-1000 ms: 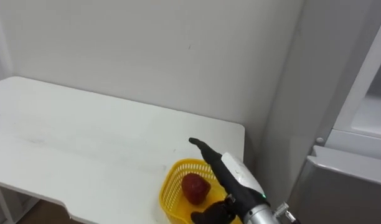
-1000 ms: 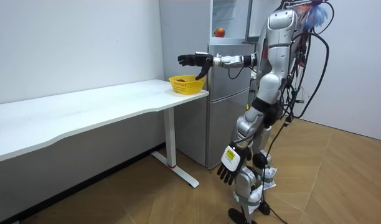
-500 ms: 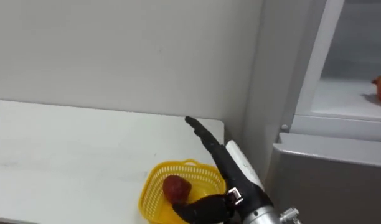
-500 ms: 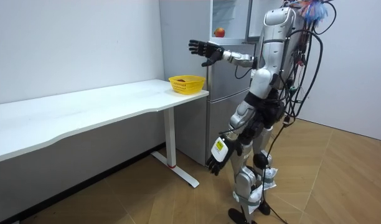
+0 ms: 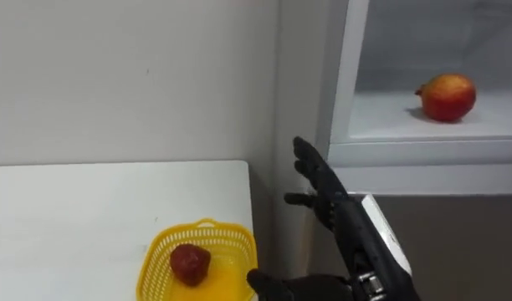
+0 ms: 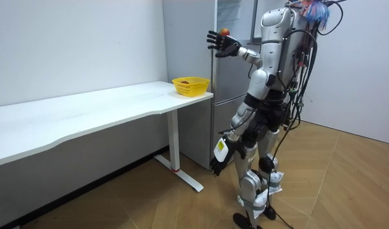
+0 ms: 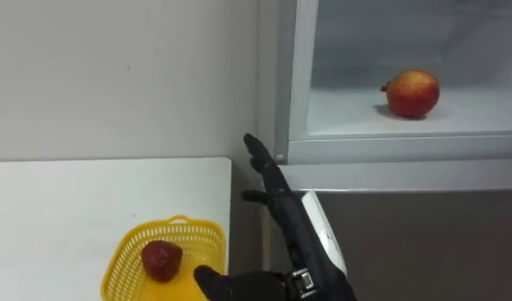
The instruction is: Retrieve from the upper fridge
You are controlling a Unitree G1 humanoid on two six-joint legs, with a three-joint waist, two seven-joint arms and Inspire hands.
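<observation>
Well, nearest to me on the table point(image 5: 72, 217) sits the basket point(image 5: 168, 242) with a red item point(image 5: 190, 263) in it, at the table's right end, just left of my raised arm. I judge that as the first risk: if I swing the arm low or leftward, the forearm could clip the basket and push it off the edge.

Beyond that stands the fridge point(image 5: 440, 226), its upper compartment open, with a white frame running up the left side. My right hand point(image 5: 344, 221) is below and left of that opening, so a straight push forward would likely hit the frame or the ledge rather than enter. I need to lift and go right first.

Farthest is the fruit point(image 5: 446, 96), round and red-yellow, alone on the shelf point(image 5: 490, 125), well apart from the hand. Being round, I expect it to roll toward the back if the fingertips nudge it before closing round it.

The right hand is spread, fingers straight and pointing up and away, thumb out to the left; it holds nothing and appears to touch nothing. My left hand point(image 6: 220, 159) hangs by the thigh in the room view, fingers loose and empty.
</observation>
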